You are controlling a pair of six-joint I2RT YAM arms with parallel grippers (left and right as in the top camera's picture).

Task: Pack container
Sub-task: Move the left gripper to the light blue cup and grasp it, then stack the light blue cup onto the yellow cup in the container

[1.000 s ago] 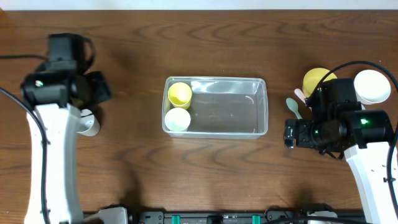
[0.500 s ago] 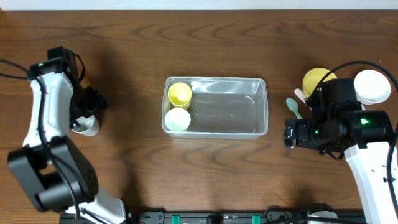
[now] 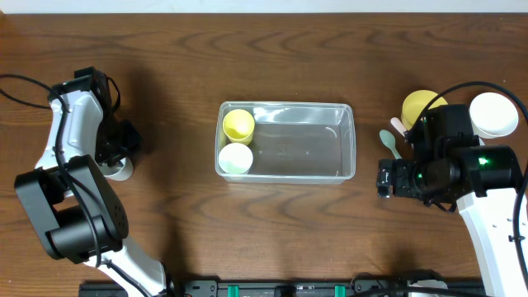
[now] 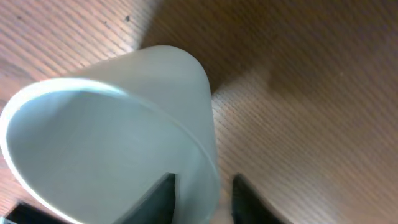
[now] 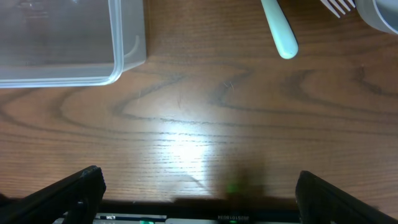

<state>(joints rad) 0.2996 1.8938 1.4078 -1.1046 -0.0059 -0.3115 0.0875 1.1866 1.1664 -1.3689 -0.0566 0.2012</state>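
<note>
The clear container (image 3: 305,148) sits mid-table with a yellow cup (image 3: 238,124) and a pale cup (image 3: 235,157) standing at its left end. Far to the left, my left gripper (image 3: 116,157) is down on a white cup (image 3: 120,170). In the left wrist view the white cup (image 4: 112,124) fills the left half of the frame, and my gripper (image 4: 205,199) is closing on its wall with one finger (image 4: 158,199) inside and the other outside. My right gripper (image 5: 199,199) hovers open over bare wood right of the container's corner (image 5: 127,59), holding nothing.
A yellow bowl (image 3: 421,106) and a white bowl (image 3: 493,114) stand at the right behind the right arm. A green spoon (image 3: 388,142) and a pink utensil (image 3: 398,125) lie beside them. The spoon handle (image 5: 280,31) and fork tines (image 5: 339,5) show in the right wrist view.
My left arm swung down over the white cup, and its jaws narrowed around the cup's wall. The right arm has not moved.
</note>
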